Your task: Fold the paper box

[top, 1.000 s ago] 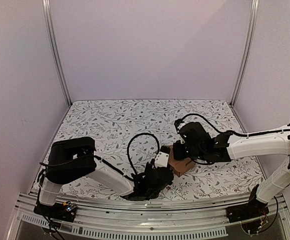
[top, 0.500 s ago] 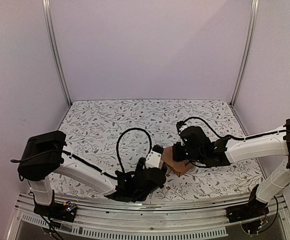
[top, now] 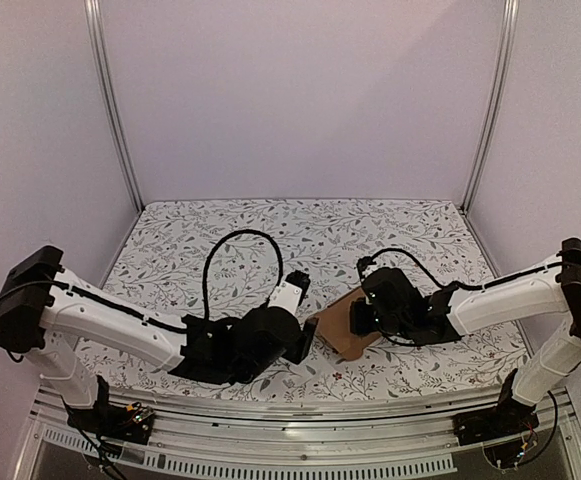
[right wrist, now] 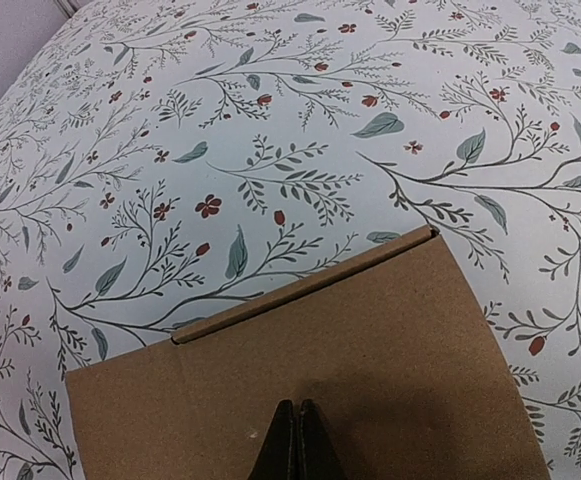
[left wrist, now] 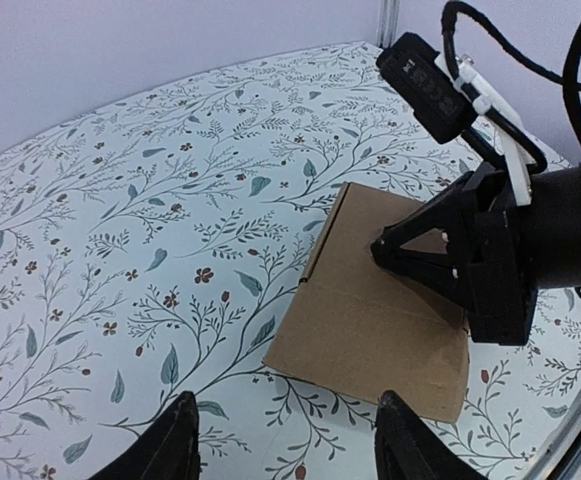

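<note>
The paper box (top: 338,328) is a closed, flat brown carton lying on the flowered table, near the front centre. It also shows in the left wrist view (left wrist: 370,320) and fills the lower part of the right wrist view (right wrist: 370,340). My right gripper (top: 356,318) is shut, and its joined fingertips (right wrist: 298,408) rest on the box's top face, as the left wrist view (left wrist: 402,250) also shows. My left gripper (top: 306,340) is open and empty, just left of the box; its fingers (left wrist: 180,440) stand apart in front of the box's near edge, not touching it.
The flowered table cover (top: 220,240) spreads behind and beside the box. Metal frame posts (top: 110,110) stand at the back corners, and a rail (top: 270,410) runs along the near edge. Black cables loop over both arms.
My left arm has swung back to the left, and its gripper has drawn away from the box. The right gripper has moved down with the box, which now lies flatter.
</note>
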